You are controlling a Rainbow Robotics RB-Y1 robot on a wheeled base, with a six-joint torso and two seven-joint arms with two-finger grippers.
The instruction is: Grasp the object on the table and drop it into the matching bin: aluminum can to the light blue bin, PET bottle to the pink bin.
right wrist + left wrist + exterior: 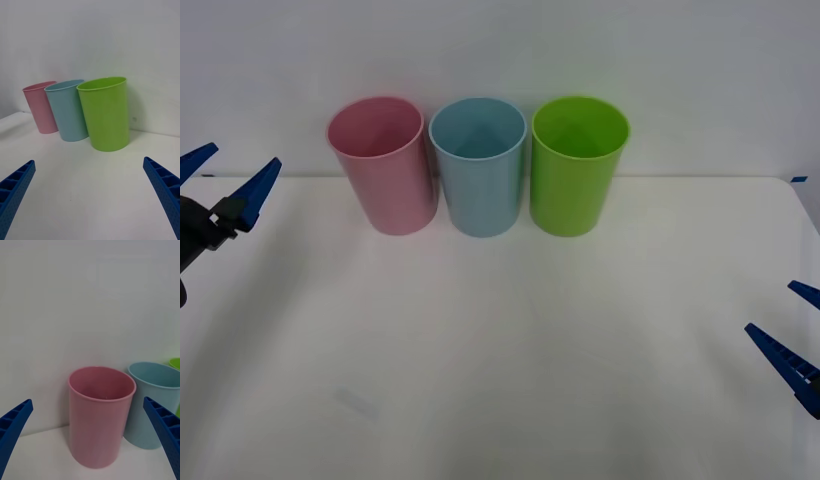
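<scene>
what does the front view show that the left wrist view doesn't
Only the front view takes in the whole green bin, the broad white table, and both grippers at once: left gripper at the table's left edge, right gripper at its right edge. Only the left wrist view gives a close look at the left fingers, spread wide. Both show the pink bin and the light blue bin upright side by side.

No legible text, label, brand, number or sign appears on the pink bin (383, 165), the light blue bin (478, 168), the green bin (576, 167) beside it, or the tabletop (500, 350).
</scene>
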